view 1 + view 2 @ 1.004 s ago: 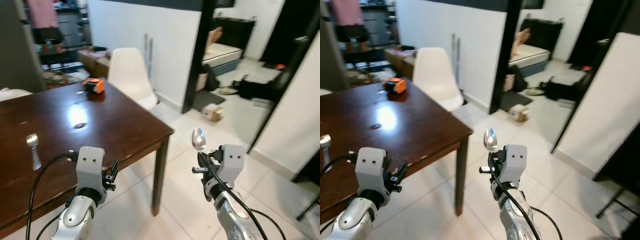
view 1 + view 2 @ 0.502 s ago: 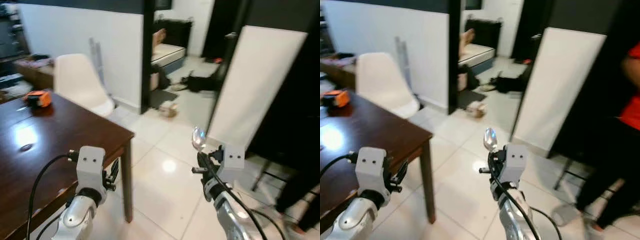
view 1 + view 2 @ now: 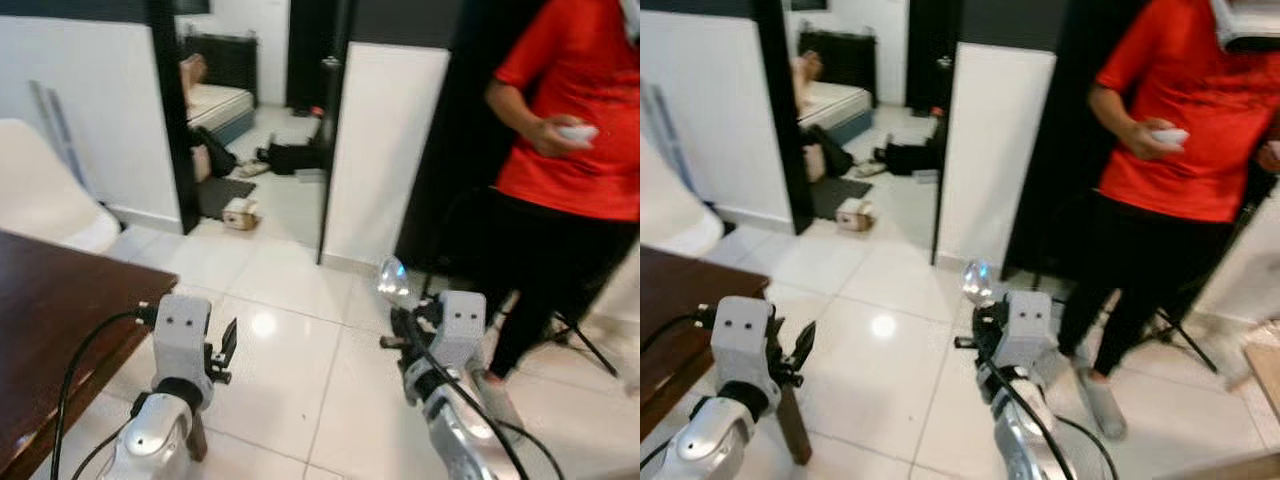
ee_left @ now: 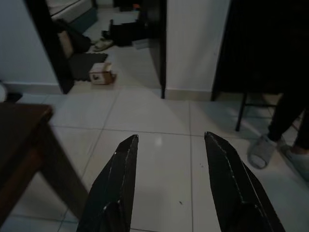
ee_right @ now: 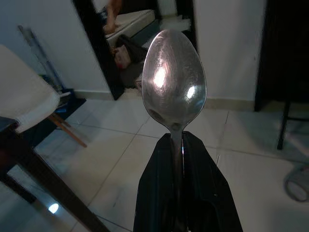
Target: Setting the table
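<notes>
While the right claw (image 3: 402,322) is gripping a spoon (image 5: 173,79) by its handle, with both black fingers pressed together around the stem and the bowl standing upright above the fingertips, the spoon is nowhere near being laid: it is sitting in the air over white floor tiles (image 3: 300,330), well apart from the table (image 3: 50,320). The left claw (image 4: 171,181) is hanging with its two fingers spread and nothing between them; beyond its tips tile, a dark doorway and a small cardboard box (image 4: 100,73) are showing. The table's dark wooden corner is lying off to the left of the left claw, and a white chair (image 3: 40,195) is standing farther off on that same side. No cutlery or dishes are showing on the part of the table in view, so what is already set cannot be confirmed. A person in a red shirt (image 3: 580,110) is standing ahead and to the right of the right claw, holding a small white object; a slippered foot (image 4: 263,150) is showing near a chair leg on the floor. Judgement: the carrying step is underway, with one item in hand. Remaining, as far as can be judged: bringing the spoon to the table, lowering it flat onto the wood, and releasing it.
</notes>
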You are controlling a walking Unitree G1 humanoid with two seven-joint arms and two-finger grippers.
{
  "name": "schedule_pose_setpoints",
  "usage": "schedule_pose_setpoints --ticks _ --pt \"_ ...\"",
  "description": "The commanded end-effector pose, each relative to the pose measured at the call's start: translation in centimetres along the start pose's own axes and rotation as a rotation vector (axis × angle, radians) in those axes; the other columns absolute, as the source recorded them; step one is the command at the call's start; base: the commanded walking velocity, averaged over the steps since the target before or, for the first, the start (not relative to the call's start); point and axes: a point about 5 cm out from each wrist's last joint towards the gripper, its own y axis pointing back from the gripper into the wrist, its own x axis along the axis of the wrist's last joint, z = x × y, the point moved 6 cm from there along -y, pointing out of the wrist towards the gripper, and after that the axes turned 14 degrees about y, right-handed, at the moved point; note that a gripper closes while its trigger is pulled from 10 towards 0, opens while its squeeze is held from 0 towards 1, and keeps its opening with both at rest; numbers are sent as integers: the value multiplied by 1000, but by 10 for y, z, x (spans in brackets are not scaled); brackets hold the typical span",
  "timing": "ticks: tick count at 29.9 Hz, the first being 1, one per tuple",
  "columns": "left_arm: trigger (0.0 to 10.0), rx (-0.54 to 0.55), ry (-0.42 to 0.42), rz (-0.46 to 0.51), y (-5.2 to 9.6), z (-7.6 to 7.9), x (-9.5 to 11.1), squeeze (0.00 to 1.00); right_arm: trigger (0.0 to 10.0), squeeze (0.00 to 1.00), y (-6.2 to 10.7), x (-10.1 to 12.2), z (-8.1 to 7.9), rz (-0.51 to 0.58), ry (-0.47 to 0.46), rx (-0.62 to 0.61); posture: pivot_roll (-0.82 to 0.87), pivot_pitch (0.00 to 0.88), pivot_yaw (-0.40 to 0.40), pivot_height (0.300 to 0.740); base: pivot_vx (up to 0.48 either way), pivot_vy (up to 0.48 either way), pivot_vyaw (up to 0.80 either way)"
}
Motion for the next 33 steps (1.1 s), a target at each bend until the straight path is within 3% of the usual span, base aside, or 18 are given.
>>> schedule_pose_setpoints --ticks 1,33 --pt "10000 -3 6 -14 1 1 -4 0 10000 0 2 -3 4 -10 4 -13 49 84 46 740 0 0 -800" --pt "10000 -7 8 -13 1 3 -5 0 10000 0 0 -2 4 -9 10 -4 47 78 39 740 0 0 -800"
